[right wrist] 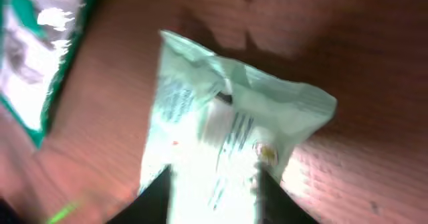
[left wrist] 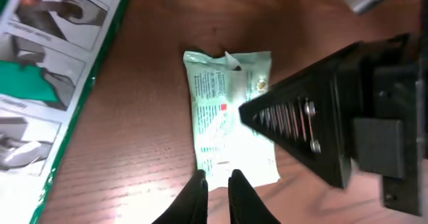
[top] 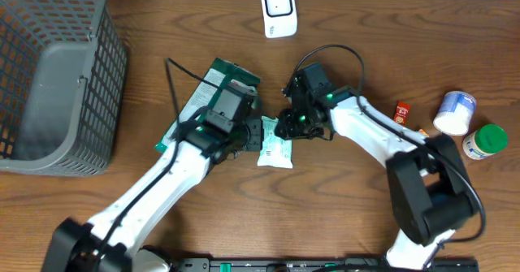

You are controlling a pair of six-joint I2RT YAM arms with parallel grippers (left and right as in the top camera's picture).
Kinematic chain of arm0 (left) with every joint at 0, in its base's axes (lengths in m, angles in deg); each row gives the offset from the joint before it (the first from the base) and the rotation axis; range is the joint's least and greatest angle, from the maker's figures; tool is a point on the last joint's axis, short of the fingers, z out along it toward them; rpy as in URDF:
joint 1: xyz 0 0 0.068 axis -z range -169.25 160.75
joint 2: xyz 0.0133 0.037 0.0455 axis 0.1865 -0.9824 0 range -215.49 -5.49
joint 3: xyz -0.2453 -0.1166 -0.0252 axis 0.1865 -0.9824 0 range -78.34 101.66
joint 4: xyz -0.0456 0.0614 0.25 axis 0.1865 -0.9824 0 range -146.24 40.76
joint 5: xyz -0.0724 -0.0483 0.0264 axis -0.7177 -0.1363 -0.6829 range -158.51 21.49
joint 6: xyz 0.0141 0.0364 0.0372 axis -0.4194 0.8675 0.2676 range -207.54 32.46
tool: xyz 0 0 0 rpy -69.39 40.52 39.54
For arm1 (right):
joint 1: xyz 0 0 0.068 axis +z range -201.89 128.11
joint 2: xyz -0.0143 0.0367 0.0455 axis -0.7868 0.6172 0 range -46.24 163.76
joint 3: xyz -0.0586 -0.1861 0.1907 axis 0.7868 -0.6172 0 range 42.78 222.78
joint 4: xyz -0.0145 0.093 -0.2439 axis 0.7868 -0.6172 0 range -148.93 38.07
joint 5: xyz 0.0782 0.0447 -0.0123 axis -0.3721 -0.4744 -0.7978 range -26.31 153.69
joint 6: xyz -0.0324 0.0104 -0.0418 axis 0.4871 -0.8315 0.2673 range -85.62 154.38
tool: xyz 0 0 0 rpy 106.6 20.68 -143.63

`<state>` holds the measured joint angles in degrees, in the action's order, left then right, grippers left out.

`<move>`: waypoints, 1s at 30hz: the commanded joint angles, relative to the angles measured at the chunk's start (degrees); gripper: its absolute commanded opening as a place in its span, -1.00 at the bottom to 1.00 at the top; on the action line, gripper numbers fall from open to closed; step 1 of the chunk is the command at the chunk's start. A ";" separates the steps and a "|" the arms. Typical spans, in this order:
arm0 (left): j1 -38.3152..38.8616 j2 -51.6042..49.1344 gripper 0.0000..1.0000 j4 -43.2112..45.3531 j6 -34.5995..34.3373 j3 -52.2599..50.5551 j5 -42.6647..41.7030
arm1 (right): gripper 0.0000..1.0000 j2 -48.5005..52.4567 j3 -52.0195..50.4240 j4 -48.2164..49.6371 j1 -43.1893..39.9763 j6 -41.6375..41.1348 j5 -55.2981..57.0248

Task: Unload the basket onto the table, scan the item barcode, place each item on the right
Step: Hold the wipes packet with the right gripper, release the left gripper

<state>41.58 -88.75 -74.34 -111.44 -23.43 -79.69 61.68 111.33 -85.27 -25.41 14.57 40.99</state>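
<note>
1. Nearest, both arms come up from the table's (top: 366, 28) front edge. The left one crosses bare brown wood on a slant. The right one bends back toward the middle.
2. In the middle, the pale green packet (top: 275, 152) lies flat on the wood, with print on its upper face. Both grippers meet over it.
3. The left gripper (left wrist: 218, 187) hovers by the packet's left side. Its tips are almost together, with only a thin slit between them. They do not pinch the edge.
4. The right gripper (right wrist: 210, 190) has its fingers spread about halfway, both over the packet, and nothing is clamped. That wrist view is blurred, so contact is unclear.
5. Just left of the packet is a green-and-white pack (top: 213, 93), lying tilted and partly hidden under the left wrist.
6. To the far left a grey mesh basket (top: 106, 85) is cut off by the frame.
7. To the right and well apart stand a white jar (top: 455, 111), a green-lidded bottle (top: 486, 140) and a small red item (top: 402, 110) too small to identify.
8. Open wood lies between the packet and those containers, and also behind the grippers. A black cable (top: 341, 51) loops over part of that space.
9. Farthest, the white scanner (top: 277, 10) stands by the back edge, apart from the packet.
</note>
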 commanded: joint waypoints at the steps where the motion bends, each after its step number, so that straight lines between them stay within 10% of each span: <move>1: -0.28 -0.79 -0.69 -1.20 0.92 0.48 1.36 | 0.18 -4.17 -0.02 -3.41 -1.07 2.84 -1.09; 19: -0.28 -20.13 -0.69 9.77 0.90 0.44 -3.19 | 0.19 -2.93 -3.48 -3.96 -9.51 3.17 -5.86; 30: -0.28 -21.55 -0.69 9.55 0.70 0.44 -3.19 | 0.12 -2.89 -22.12 25.94 -9.18 -5.62 -13.07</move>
<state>41.32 -108.25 -64.20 -111.26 -23.29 -82.97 58.14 93.78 -62.70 -34.37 13.19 29.64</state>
